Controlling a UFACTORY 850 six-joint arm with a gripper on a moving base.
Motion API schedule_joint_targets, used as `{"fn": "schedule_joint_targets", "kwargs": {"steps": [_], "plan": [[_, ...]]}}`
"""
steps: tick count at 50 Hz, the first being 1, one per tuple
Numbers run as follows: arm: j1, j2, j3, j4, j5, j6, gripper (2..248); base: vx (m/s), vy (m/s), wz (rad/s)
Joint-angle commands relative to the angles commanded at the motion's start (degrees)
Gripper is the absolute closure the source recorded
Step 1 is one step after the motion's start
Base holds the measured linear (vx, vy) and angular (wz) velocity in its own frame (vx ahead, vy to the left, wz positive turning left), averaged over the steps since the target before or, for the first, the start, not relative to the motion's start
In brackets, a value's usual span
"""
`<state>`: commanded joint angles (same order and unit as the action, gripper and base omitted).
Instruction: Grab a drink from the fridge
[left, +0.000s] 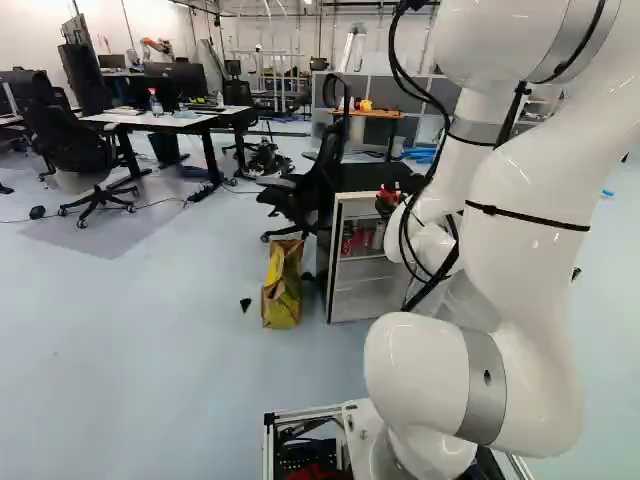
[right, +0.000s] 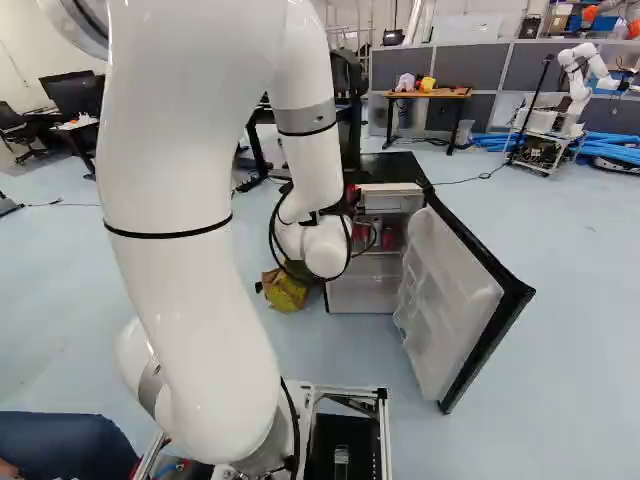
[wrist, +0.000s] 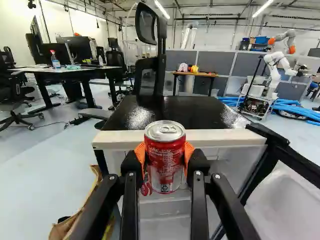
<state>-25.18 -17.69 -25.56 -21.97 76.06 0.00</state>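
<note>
I have the gripper (wrist: 165, 156) clamped on a red soda can (wrist: 166, 161), pads on opposite sides, upright, presumably for a level carry. Just ahead is the mini fridge (wrist: 192, 112); I can't judge its clearance. The open door (right: 447, 300) flanks my tool, the yellow bag (left: 282, 287) opposite.

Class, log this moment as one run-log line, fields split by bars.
gripper: shut on red can | can: upright, outside fridge | fridge door: open | other cans: inside fridge
</note>
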Motion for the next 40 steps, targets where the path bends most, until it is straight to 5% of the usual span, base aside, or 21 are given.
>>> {"fn": "schedule_joint_targets", "kwargs": {"steps": [40], "plan": [[0.8,-0.8,-7.8,0.0,-6.2,0.0,154,0.000,0.000,0.000]]}}
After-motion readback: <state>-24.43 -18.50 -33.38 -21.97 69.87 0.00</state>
